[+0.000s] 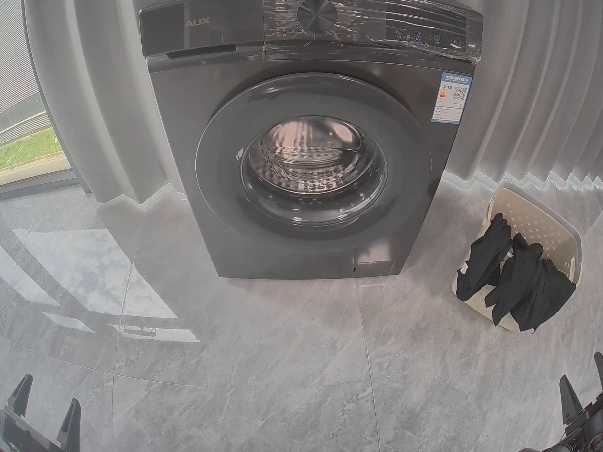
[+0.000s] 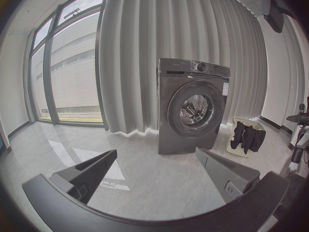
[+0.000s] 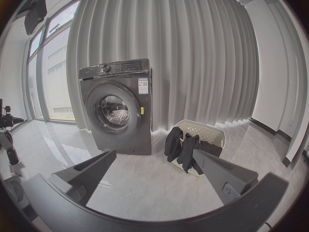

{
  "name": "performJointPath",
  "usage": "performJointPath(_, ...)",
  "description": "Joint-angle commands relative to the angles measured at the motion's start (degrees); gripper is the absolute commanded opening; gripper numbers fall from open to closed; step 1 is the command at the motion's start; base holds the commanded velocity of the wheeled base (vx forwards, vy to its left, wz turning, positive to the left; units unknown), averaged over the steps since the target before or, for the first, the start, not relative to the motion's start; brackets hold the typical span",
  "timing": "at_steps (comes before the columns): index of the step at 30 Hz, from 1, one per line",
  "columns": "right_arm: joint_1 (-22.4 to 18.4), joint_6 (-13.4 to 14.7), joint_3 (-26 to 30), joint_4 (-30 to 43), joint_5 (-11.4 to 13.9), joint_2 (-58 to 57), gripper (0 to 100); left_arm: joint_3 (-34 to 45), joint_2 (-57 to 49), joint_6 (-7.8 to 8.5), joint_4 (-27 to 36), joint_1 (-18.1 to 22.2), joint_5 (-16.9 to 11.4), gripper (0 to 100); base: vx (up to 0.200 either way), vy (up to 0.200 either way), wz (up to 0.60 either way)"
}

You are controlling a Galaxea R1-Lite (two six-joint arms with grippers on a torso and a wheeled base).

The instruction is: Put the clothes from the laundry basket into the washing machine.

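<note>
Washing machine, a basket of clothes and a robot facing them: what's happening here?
A robot is set to load laundry, but nothing has been picked up yet. Its left gripper and right gripper are both open and empty, held low and well short of the machine. The dark clothes hang over the rim of the laundry basket, which sits on the floor to the right of the washing machine. The machine's round door looks shut.

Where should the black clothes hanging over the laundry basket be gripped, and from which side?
Probably the bunched folds where the black clothes cross the laundry basket rim, coming from above with the right gripper, which is nearer. They drape over the near edge, so the cloth there stands proud and should lift free.
</note>
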Motion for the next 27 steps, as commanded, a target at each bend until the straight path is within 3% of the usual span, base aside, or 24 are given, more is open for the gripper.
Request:
performJointPath(1, 0.04, -0.03, 1.01, -0.02, 0.02, -0.22, 100, 1.01, -0.93, 0.02, 0.00, 0.02, 0.05, 100, 0.000, 0.000, 0.00)
performJointPath(17, 0.04, -0.12, 1.01, -0.02, 0.10, -0.22, 100, 1.01, -0.93, 0.02, 0.00, 0.02, -0.04, 100, 0.038, 0.000, 0.00)
performJointPath(23, 0.04, -0.21, 1.01, -0.02, 0.19, -0.22, 100, 1.01, -0.93, 0.02, 0.00, 0.02, 0.05, 100, 0.000, 0.000, -0.60)
performJointPath(27, 0.04, -0.21, 1.01, -0.02, 0.19, -0.22, 100, 1.01, -0.93, 0.02, 0.00, 0.02, -0.04, 100, 0.000, 0.000, 0.00)
